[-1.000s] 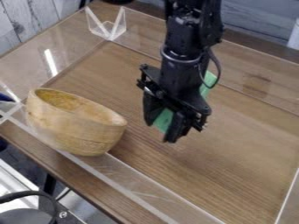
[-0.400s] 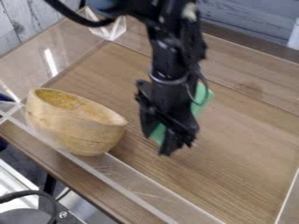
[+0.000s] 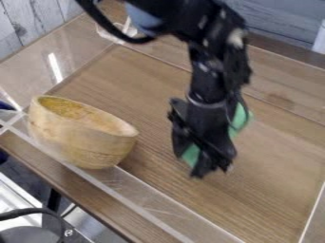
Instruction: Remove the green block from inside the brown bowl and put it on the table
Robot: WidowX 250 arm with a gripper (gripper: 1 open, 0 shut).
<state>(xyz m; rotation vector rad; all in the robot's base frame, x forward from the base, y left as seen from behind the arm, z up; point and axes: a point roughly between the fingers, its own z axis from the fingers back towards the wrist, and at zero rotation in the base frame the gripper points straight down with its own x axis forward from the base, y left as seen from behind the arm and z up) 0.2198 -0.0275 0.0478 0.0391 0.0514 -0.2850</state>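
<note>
The brown bowl [image 3: 79, 129] stands on the table [image 3: 273, 195] at the left, near the front wall, and looks empty inside. My gripper [image 3: 206, 161] points straight down, low over the table to the right of the bowl and well apart from it. It is shut on the green block [image 3: 187, 152], of which a green patch shows between the dark fingers. A second green patch [image 3: 238, 116] shows higher up beside the gripper body; it belongs to the same block.
Low clear acrylic walls [image 3: 121, 195] edge the tabletop. A small clear acrylic piece [image 3: 117, 28] stands at the back. Bare wood lies to the right of and in front of the gripper.
The gripper has moved to the right and down toward the tabletop, carrying the green block. The bowl has stayed in place.
</note>
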